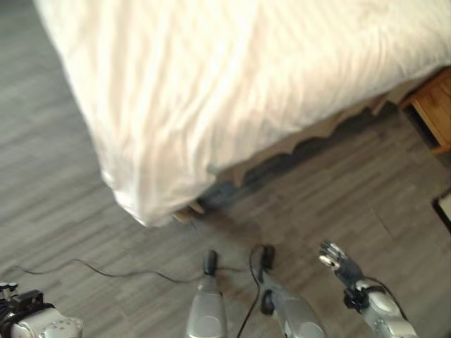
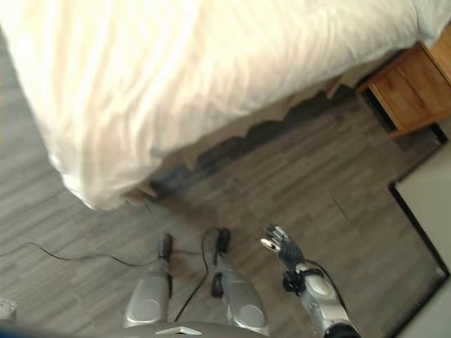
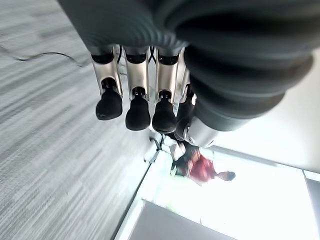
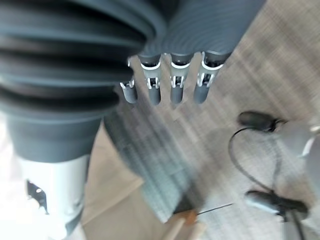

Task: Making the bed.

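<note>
Both empty: right robot hand (image 2: 284, 248) loose-fingered over floor, left robot hand (image 3: 135, 107) curl-fingered; bed (image 1: 232, 91) beyond.

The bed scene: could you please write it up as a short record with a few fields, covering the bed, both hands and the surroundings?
bed: white duvet draped over the corner nearest the robot, hanging low toward the floor
bed base: tan edge visible below the duvet along one side
left hand: fingers curled, holding nothing, above the floor
right hand: fingers relaxed, empty, over the floor and apart from the bed
floor: grey wood-look planks
furniture: wooden bedside cabinet beside the bed
task state: neither hand touches the duvet
</note>
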You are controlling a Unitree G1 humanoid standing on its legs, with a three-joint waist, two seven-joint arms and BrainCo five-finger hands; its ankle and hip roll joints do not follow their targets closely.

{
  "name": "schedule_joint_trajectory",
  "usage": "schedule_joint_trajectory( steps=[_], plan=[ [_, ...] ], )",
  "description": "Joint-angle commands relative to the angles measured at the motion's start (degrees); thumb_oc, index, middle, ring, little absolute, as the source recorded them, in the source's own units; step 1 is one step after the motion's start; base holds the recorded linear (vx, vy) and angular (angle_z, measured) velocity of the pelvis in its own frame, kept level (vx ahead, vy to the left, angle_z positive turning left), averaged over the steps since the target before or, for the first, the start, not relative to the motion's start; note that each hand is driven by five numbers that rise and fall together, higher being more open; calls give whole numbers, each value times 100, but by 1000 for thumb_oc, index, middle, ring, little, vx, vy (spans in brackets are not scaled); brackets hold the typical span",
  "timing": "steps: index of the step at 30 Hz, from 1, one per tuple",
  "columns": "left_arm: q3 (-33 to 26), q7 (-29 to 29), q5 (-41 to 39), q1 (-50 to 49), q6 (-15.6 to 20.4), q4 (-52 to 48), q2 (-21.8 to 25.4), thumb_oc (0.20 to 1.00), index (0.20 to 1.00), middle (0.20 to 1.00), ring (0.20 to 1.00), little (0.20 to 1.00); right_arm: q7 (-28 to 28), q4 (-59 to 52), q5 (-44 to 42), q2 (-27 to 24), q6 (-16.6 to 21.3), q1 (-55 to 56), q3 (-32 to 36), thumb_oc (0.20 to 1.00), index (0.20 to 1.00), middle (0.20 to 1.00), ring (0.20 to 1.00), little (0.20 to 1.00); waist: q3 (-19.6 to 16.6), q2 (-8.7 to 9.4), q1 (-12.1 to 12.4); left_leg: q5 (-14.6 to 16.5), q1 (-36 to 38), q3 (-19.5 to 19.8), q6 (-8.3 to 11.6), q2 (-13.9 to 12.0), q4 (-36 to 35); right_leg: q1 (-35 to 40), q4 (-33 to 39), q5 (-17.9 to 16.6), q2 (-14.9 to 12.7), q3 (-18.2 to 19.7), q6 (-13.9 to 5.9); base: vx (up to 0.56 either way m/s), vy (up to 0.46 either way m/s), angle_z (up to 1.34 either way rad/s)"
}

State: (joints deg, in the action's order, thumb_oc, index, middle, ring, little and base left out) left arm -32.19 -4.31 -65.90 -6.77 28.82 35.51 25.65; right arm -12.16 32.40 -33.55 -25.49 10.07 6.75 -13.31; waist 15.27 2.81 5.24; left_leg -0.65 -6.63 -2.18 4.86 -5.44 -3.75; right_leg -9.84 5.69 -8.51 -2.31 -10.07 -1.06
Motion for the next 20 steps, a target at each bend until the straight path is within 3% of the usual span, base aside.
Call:
schedule_joint_trajectory(
  steps=[1, 2, 3, 6, 11, 14, 20],
  plan=[
    [248, 230, 834, 119, 96, -62, 90, 918, 918, 918, 918, 918, -63, -286, 233, -7, 81, -35, 207, 1000, 1000, 1000, 1000, 1000, -402, 229, -127, -370, -196, 185, -269, 362, -97, 503, -403, 708, -297, -55, -514, 43, 39, 20],
    [363, 322, 908, 76, -22, -160, -1, 1000, 1000, 1000, 1000, 1000, -79, -322, 202, 34, 45, -39, 284, 1000, 1000, 1000, 1000, 1000, -529, 182, -156, -353, -126, 178, -285, 370, -99, 565, -409, 723, -317, -53, -514, 18, 22, 13],
    [368, 313, 916, 66, -28, -175, -13, 1000, 1000, 1000, 1000, 1000, -80, -330, 202, 27, 40, -26, 289, 1000, 1000, 1000, 1000, 1000, -531, 175, -151, -348, -118, 177, -285, 370, -99, 573, -407, 724, -317, -52, -515, 34, 39, 1],
    [1247, 432, 1954, -78, -407, -536, -102, 1000, 1000, 1000, 1000, 1000, -76, -605, 223, 95, -26, 72, 572, 1000, 1000, 1000, 1000, 1000, -917, -38, -304, -272, 220, 110, -337, 405, -83, 847, -445, 766, -380, 18, -526, 41, 40, -9],
    [2420, 707, 2666, -76, -796, -1205, -527, 1000, 1000, 1000, 1000, 1000, 92, -894, 574, 114, 13, 128, 678, 1000, 1000, 1000, 1000, 1000, -1252, -195, -534, -183, 590, -22, -399, 435, -88, 1105, -476, 828, -426, 170, -532, 39, 12, -13],
    [3192, 981, 2409, -47, -1092, -1174, -950, 1000, 1000, 1000, 1000, 1000, 447, -1028, 807, 197, 149, 59, 752, 1000, 1000, 1000, 1000, 1000, -1387, -286, -675, -110, 808, -192, -447, 435, -97, 1196, -428, 801, -432, 324, -569, 15, -7, -26],
    [4158, 1037, 2525, 4, -1374, -923, -1190, 1000, 1000, 1000, 1000, 1000, 785, -1191, 997, 384, 246, 69, 577, 1000, 1000, 1000, 1000, 1000, -1473, -301, -806, -68, 1008, -321, -468, 412, -102, 1312, -430, 822, -393, 447, -558, 6, -51, -26]
  ],
)
